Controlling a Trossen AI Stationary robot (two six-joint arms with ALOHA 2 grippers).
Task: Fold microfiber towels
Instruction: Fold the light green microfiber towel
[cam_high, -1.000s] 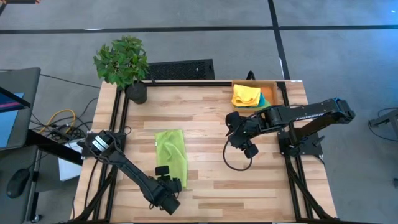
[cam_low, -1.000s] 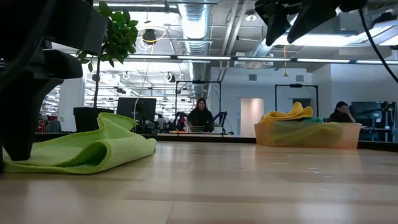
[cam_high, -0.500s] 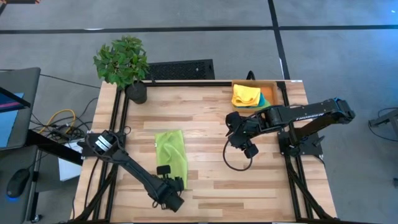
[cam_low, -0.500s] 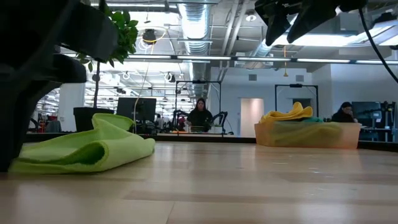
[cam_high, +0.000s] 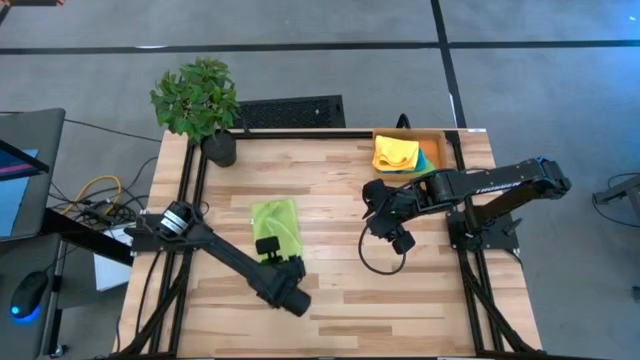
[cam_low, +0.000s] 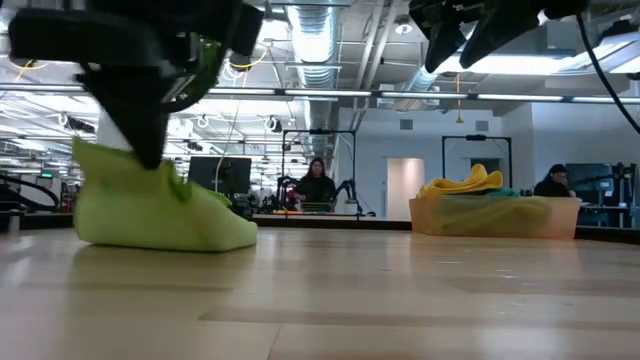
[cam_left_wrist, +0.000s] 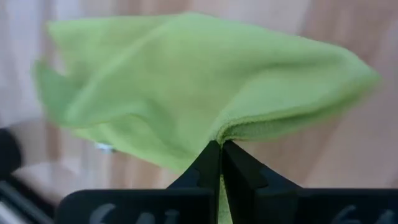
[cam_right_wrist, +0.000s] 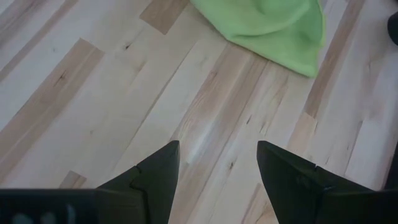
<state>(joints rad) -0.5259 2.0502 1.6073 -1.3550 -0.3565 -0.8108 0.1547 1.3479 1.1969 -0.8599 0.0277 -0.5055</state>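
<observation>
A lime microfiber towel (cam_high: 276, 222) lies left of the table's centre, its far part on the wood and its near end raised. My left gripper (cam_high: 272, 256) is shut on that near end; the low view shows it (cam_low: 145, 150) above the bunched towel (cam_low: 165, 212). My right gripper (cam_high: 398, 238) hovers open over bare wood right of centre, and its wrist view shows the lime towel (cam_right_wrist: 273, 25) ahead of it. A yellow towel (cam_high: 395, 153) and a teal one (cam_high: 429, 160) lie in the orange tray (cam_high: 440, 137). My left gripper pinches the towel's hemmed edge (cam_left_wrist: 239, 126) between its two shut fingers (cam_left_wrist: 208, 163). One layer or several, I cannot tell. The fingers come from above and from the near side. The held end is lifted (cam_low: 118, 165), and the rest sags slack onto the table.
A potted plant (cam_high: 197, 100) stands at the far left corner. The orange tray (cam_low: 495, 215) sits at the far right corner. Bare wood lies between the lime towel and the right arm and along the near edge. People sit in the room behind.
My left gripper has shut on the towel's near end, then risen and gone toward the far edge with it. The near end is lifted and carried over the rest, so the towel looks shorter; its far part has stayed on the table.
</observation>
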